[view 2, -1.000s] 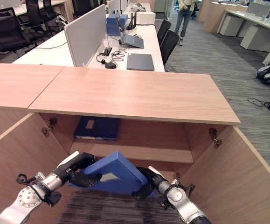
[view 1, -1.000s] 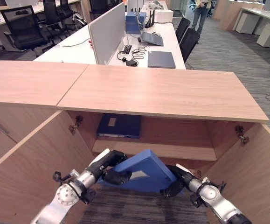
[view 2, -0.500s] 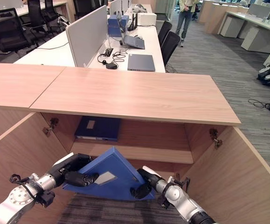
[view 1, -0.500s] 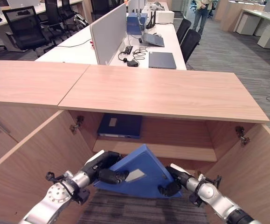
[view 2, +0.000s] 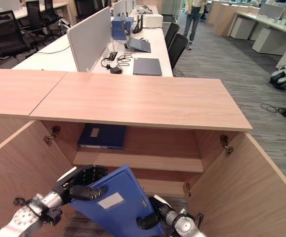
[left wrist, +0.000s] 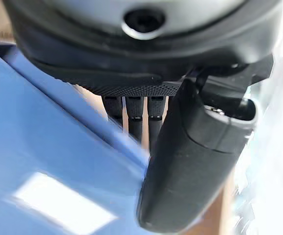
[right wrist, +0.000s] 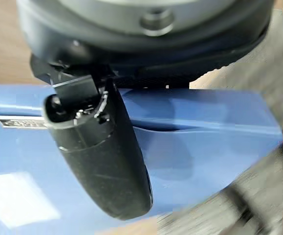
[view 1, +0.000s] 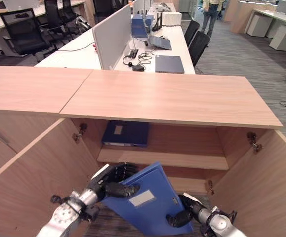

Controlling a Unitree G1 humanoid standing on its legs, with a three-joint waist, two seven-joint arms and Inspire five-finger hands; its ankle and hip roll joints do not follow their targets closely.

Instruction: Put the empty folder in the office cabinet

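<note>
Right now the flat blue plastic folder with a white label [view 1: 143, 200] is carried tilted in front of the open light-wood office cabinet [view 1: 172, 101], clear of the shelves and not yet inside. The left hand [view 1: 114, 181] clasps its upper corner, thumb lying over the labelled face and fingers [left wrist: 134, 120] tucked behind the edge; the right hand [view 1: 180, 217] pinches the right edge, thumb across the face, fingers underneath. Beyond the left fingers a dark blue binder [view 1: 125, 133] lies on the upper wooden shelf [view 1: 192, 159], taking its left part. To do this well, I would level the folder so its leading edge points between the shelf above the fingers and the cabinet floor, keep both pinches firm so it cannot swing, and push it in straight, watching the metal door hinges [view 1: 253, 140] on either side
</note>
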